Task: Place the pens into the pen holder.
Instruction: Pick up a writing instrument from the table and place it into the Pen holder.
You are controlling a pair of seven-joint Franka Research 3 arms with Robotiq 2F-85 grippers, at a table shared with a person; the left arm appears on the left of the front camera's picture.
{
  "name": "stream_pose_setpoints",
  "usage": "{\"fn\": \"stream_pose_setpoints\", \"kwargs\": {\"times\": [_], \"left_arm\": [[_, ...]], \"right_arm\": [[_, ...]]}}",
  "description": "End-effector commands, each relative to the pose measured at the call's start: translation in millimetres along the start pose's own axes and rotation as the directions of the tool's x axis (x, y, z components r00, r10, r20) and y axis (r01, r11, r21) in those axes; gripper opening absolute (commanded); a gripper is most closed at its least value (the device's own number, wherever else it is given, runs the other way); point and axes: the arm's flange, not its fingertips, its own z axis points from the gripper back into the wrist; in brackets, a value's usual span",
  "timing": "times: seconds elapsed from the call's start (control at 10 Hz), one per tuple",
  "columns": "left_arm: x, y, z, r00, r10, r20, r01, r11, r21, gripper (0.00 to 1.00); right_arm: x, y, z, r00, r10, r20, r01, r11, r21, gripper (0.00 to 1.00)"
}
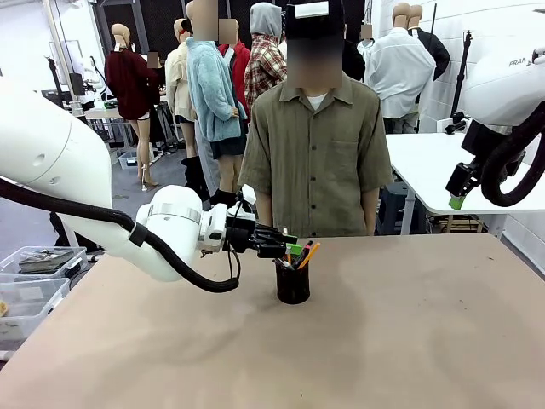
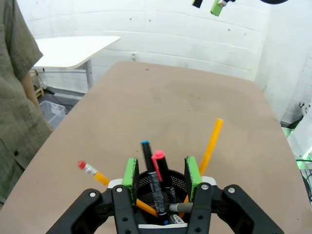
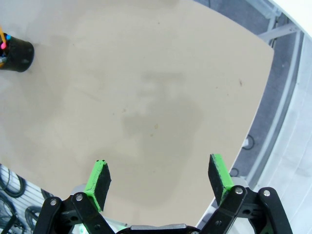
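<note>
Reaching in from the left of the frame, the left end effector [image 1: 291, 250] hangs level just over the pen holder [image 1: 293, 284], its green pads [image 2: 130, 174] half open around the pens [image 2: 159, 171]. They stand in the cup mid-desk [image 1: 409, 341]. Up at the upper right, the right end effector [image 3: 161, 178] hangs high, wide and holding nothing.

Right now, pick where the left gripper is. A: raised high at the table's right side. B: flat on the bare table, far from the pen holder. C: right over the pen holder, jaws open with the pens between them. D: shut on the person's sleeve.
C: the left gripper sits right over the pen holder, its green pads apart with the pens rising between them.
</note>
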Motion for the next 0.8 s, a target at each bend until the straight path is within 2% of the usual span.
{"fn": "stream_pose_setpoints", "kwargs": {"times": [0.0, 0.2, 0.5, 0.6, 0.7], "left_arm": [[10, -7, 18, 0.999, -0.039, 0.028, 0.038, 0.999, 0.030, 0.51], [22, -9, 34, 0.998, -0.059, 0.031, 0.057, 0.997, 0.061, 0.51], [55, -8, 76, 0.998, -0.056, -0.035, 0.059, 0.995, 0.085, 0.51], [71, -9, 100, 0.996, -0.045, -0.082, 0.054, 0.992, 0.117, 0.51], [89, -13, 126, 0.984, 0.032, -0.174, -0.007, 0.989, 0.147, 0.51]], "right_arm": [[-3, 2, -1, 1.000, -0.001, -0.007, 0.001, 1.000, -0.016, 1.00], [-3, 2, -1, 1.000, -0.001, -0.007, 0.001, 1.000, -0.016, 1.00], [-3, 2, -1, 1.000, -0.001, -0.007, 0.001, 1.000, -0.016, 1.00], [-3, 2, -1, 1.000, -0.001, -0.007, 0.001, 1.000, -0.016, 1.00], [-3, 2, -1, 1.000, -0.001, -0.007, 0.001, 1.000, -0.016, 1.00]]}}
